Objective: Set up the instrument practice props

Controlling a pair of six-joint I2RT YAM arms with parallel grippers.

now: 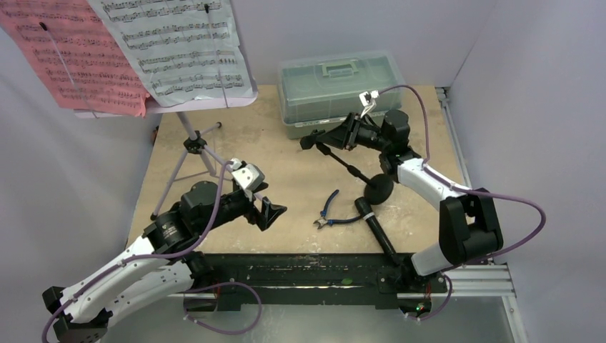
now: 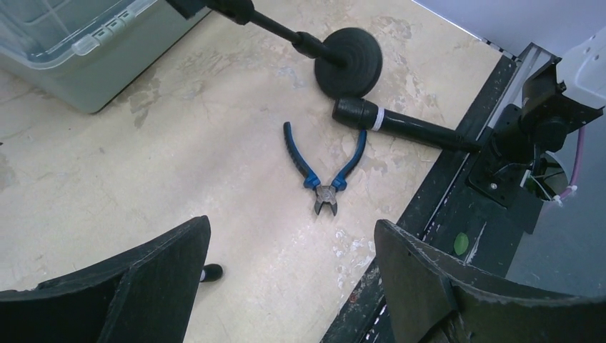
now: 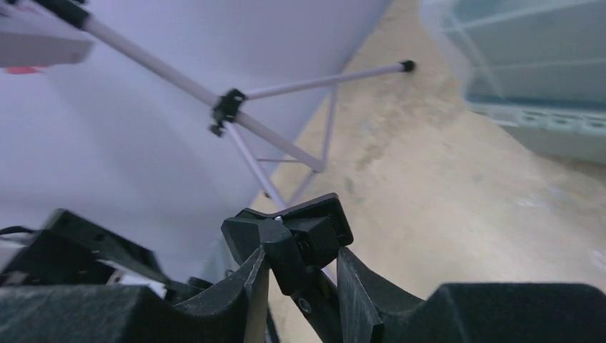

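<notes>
As I read the top view, my right gripper [image 1: 330,137] is pinched on the clip end of the black round-based stand [image 1: 350,168], whose pole leans toward 10 o'clock from its disc. The black microphone [image 1: 376,230] lies just beside that disc at 6 o'clock, with the pliers [image 1: 331,212] at its 9 o'clock. The music stand [image 1: 193,143], carrying the pink sheet [image 1: 64,57] and white sheet [image 1: 179,50], is up at the 10 o'clock corner of the table [image 1: 286,171]. My left gripper [image 1: 275,212] hangs spread and empty.

From the left wrist, the wide-apart fingers [image 2: 164,279] frame the pliers, and the microphone sits at 1 o'clock. I judge it rigid, smooth and apt to roll, so I would grip across mid-barrel.

From the right wrist, both fingers [image 3: 246,293] squeeze the clip. The stand looks stiff and bottom-heavy, so held this high it may swing.
</notes>
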